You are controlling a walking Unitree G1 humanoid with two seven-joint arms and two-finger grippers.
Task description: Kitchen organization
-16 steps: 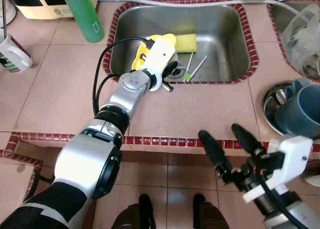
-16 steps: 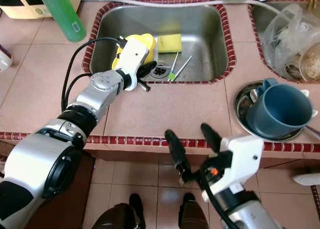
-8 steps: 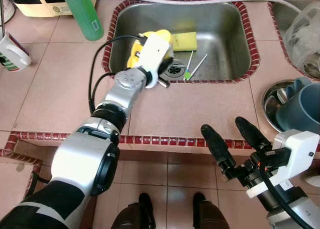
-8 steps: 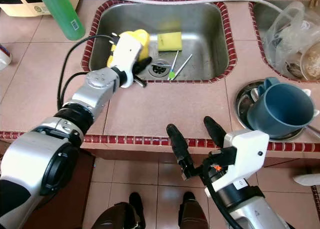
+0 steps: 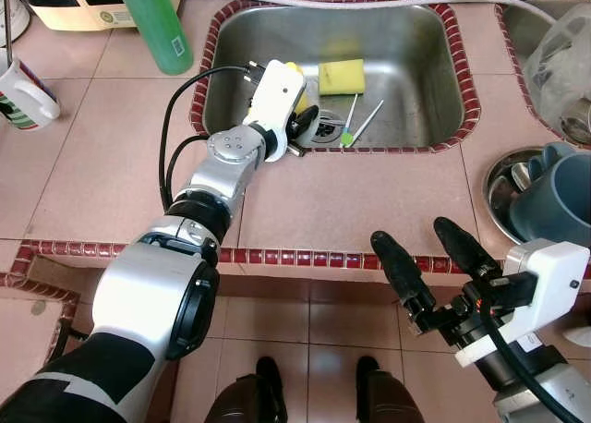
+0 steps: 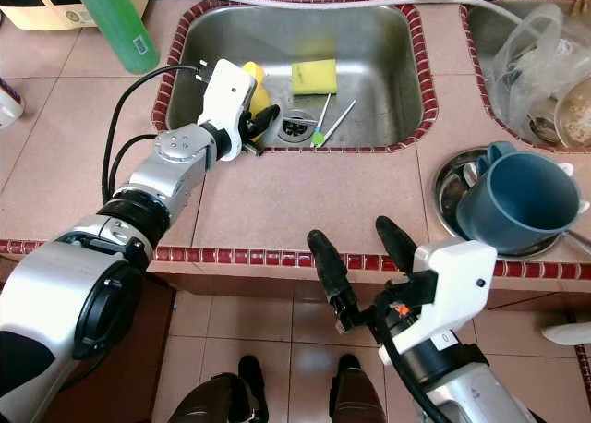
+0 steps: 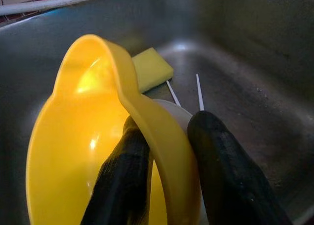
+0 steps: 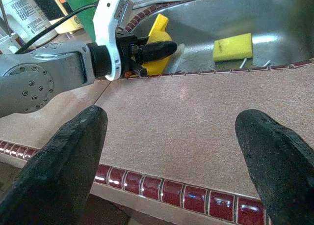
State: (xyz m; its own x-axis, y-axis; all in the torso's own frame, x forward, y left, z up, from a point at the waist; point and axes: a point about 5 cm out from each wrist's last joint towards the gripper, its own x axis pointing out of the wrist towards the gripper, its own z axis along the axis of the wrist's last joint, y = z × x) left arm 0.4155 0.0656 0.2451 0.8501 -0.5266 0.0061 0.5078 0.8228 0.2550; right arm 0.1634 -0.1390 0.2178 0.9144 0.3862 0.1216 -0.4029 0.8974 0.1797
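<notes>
Left wrist view: my left hand (image 7: 164, 171) is pinched on the rim of the yellow bowl (image 7: 83, 136), one finger inside, one outside, low in the sink (image 5: 416, 81). My right hand (image 5: 434, 266) hangs spread wide and empty, off the counter (image 5: 351, 201) edge. Progress, by my judgement: early. The bowl is gripped but not yet out of the basin. Left in the sink: one yellow sponge (image 5: 341, 77), two thin utensils (image 5: 358, 125). On the counter: one green bottle (image 5: 157, 21), one mug (image 5: 23, 90), one blue cup (image 6: 517, 206) sitting in a metal bowl (image 6: 448, 197).
</notes>
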